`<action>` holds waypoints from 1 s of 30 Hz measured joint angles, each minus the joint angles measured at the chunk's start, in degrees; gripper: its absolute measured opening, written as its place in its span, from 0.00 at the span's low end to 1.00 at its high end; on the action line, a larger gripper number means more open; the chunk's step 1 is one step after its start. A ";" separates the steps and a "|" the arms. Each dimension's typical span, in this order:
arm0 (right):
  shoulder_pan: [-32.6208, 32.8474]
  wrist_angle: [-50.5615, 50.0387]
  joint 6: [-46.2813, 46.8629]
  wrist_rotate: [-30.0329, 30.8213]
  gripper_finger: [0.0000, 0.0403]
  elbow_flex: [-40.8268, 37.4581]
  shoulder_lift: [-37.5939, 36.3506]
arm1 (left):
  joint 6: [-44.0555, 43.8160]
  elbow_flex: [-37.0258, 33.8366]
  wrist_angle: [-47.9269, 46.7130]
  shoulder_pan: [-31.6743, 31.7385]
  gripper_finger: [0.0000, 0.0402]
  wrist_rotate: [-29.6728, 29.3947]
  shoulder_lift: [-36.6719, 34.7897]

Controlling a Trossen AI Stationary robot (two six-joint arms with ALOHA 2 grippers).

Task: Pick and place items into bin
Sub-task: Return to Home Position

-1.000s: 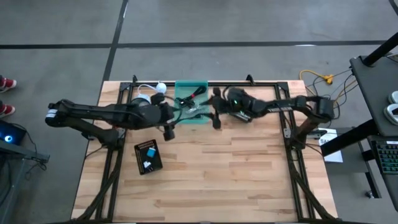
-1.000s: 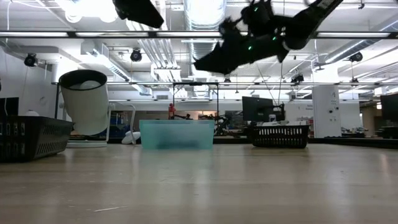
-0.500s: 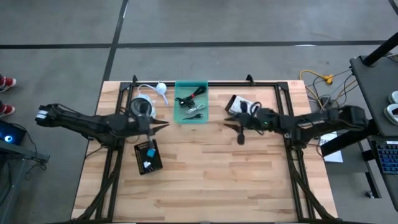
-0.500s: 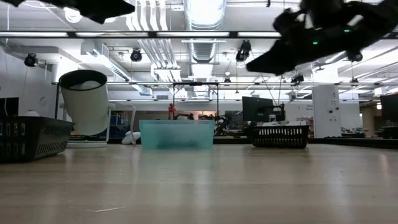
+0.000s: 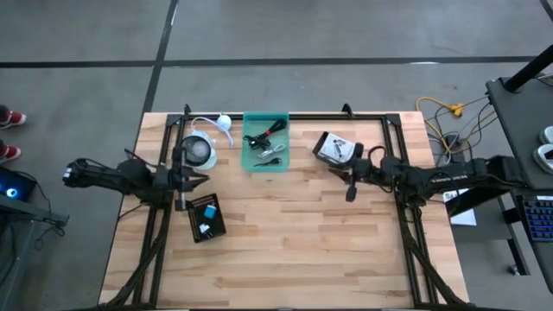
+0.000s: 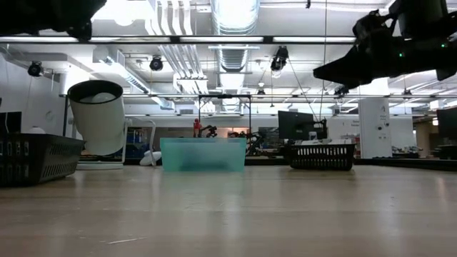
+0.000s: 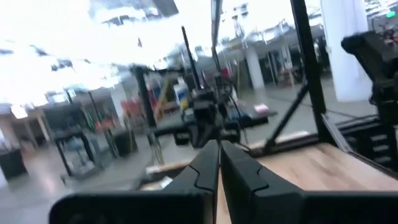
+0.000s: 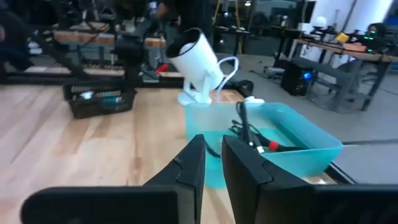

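Observation:
The teal bin (image 5: 265, 142) stands at the table's far middle and rests flat on the wood; it also shows in the low view (image 6: 203, 154) and the right wrist view (image 8: 292, 146). In it lie black cables (image 5: 266, 134), one with red (image 8: 273, 147), and a bundled light grey cable. My left gripper (image 5: 192, 180) is left of the bin, shut and empty (image 7: 219, 155). My right gripper (image 5: 350, 186) is right of the bin, empty, with a narrow gap between its fingers (image 8: 212, 152). Both hang above the table.
A black tray (image 5: 206, 218) with small white and blue pieces lies near my left gripper. A black basket (image 5: 335, 149) with white printed cards stands right of the bin. A white cup-shaped lamp (image 5: 199, 151) stands left of the bin. The near half of the table is bare wood.
Both arms have drawn back from over the bin. My left gripper has gone toward the table's left edge and a little nearer. My right gripper has gone toward the right edge and a little nearer. The things in the bin have stayed put.

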 joint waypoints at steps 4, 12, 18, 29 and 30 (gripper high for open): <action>-0.02 0.10 0.04 0.13 0.11 -0.52 -0.57 | 5.46 -4.36 -0.51 0.00 0.00 -0.05 -5.44; -0.06 2.97 -3.40 -0.15 0.11 -3.58 -2.06 | 4.51 -10.49 -1.15 0.00 0.00 0.29 -10.86; -0.04 8.91 0.14 -6.29 0.11 -7.70 -4.64 | 1.09 -9.18 -1.84 0.04 0.00 0.40 -9.70; 0.48 0.87 2.49 -7.82 0.11 -8.23 -13.28 | -4.03 -9.70 -6.16 0.05 0.00 -1.16 -10.95; 0.60 -1.46 3.32 -7.86 0.11 -8.23 -14.79 | -4.92 -9.73 -6.33 0.07 0.00 -1.16 -10.88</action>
